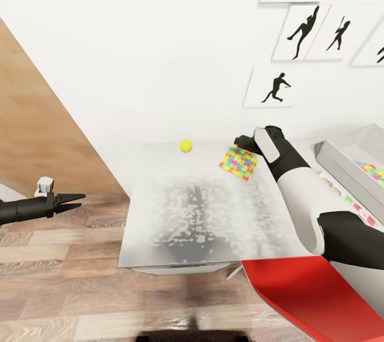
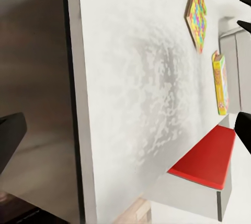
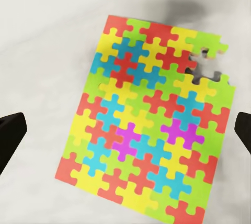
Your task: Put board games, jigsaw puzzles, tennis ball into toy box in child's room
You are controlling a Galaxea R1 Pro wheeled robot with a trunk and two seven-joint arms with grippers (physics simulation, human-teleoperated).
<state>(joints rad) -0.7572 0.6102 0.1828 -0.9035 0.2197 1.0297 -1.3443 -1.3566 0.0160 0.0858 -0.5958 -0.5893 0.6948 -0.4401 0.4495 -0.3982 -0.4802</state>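
Note:
A multicolour jigsaw puzzle (image 1: pixel 238 162) (image 3: pixel 151 114) lies flat on the white table (image 1: pixel 202 214), near its far edge. My right gripper (image 1: pixel 241 143) (image 3: pixel 125 135) hovers over it, open, its fingers spread to either side of the square. The tennis ball (image 1: pixel 185 145) rests by the wall, left of the puzzle. The light-grey toy box (image 1: pixel 341 163) stands at the right with another puzzle-patterned square (image 1: pixel 373 171) inside. A flat board game (image 1: pixel 346 198) (image 2: pixel 220 82) lies beside it. My left gripper (image 1: pixel 74 201) is open over the floor, left of the table.
A red chair (image 1: pixel 304 288) (image 2: pixel 206 156) is tucked at the table's near right corner. The white wall with black silhouette pictures (image 1: pixel 274 88) runs right behind the table. Wood-plank floor (image 1: pixel 64 278) lies left of and in front of the table.

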